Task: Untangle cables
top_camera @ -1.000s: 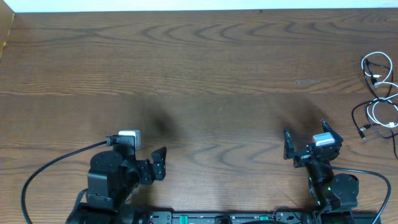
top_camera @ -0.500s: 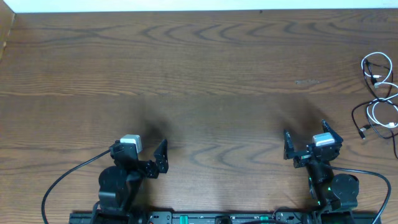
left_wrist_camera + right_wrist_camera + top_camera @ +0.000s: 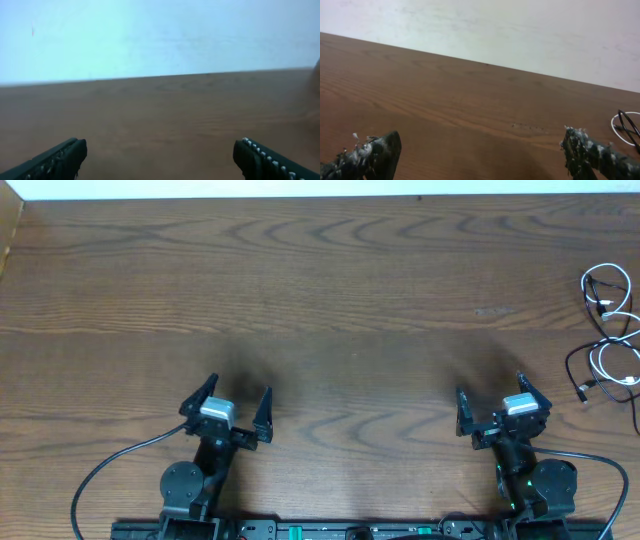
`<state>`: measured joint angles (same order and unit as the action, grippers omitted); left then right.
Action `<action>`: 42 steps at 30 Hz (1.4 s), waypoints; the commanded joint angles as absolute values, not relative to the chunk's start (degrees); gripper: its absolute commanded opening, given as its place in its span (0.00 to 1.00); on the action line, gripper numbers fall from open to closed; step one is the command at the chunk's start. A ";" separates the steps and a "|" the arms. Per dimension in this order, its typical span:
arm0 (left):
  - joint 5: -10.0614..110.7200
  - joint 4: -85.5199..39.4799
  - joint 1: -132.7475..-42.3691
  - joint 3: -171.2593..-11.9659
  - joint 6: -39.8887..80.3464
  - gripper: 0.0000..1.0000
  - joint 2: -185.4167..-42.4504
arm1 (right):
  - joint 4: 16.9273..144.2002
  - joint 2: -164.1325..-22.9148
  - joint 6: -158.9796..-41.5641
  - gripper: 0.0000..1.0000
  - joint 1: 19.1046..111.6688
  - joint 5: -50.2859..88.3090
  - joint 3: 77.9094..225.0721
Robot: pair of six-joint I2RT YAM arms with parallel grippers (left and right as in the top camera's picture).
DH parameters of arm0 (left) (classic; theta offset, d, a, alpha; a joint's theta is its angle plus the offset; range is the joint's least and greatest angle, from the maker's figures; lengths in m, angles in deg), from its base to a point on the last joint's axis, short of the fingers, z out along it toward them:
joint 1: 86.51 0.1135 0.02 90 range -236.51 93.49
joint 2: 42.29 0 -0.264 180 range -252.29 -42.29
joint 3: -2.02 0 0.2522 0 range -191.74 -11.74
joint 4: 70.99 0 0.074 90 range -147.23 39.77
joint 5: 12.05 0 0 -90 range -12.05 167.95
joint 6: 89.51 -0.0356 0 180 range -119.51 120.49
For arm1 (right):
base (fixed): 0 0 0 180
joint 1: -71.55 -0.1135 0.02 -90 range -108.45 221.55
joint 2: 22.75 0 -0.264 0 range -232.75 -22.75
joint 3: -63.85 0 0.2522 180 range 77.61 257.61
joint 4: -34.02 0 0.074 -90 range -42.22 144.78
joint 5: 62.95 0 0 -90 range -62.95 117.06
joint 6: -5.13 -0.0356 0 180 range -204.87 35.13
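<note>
The left pincer [image 3: 236, 392] is hovering over the near edge of the desk [image 3: 330, 290], on the left side, with its jaws standing wide apart and nothing between them. In the left wrist view, the pincer [image 3: 160, 156] is showing only bare wood between its two fingers [image 3: 55, 160].

The right pincer [image 3: 492, 398] is sitting near the front edge on the right, with its jaws also spread fully and gripping nothing. The right wrist view is confirming this: the pincer [image 3: 480, 150] is framing open wood.

The cables [image 3: 607, 337] are lying in a loose tangle at the far right edge of the desk – white loops mixed with thin black cords – well apart from both pincers. A white loop of the cables [image 3: 622, 118] is showing at the right margin of the right wrist view.
</note>
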<state>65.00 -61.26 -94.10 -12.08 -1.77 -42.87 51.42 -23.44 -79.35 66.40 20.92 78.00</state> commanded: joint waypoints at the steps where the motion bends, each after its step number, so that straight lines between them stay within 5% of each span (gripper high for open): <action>1: 63.05 -60.49 -93.80 -11.97 -11.91 0.98 -42.36 | 51.61 -23.07 -78.61 0.99 66.64 20.90 77.93; 42: 68.54 -54.02 -94.02 -11.97 -11.43 0.98 -42.36 | 51.61 -23.07 -78.61 0.99 66.64 20.90 77.93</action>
<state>68.49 -56.43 -94.10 -12.64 -11.37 -42.87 51.42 -23.44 -79.35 66.40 20.92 78.00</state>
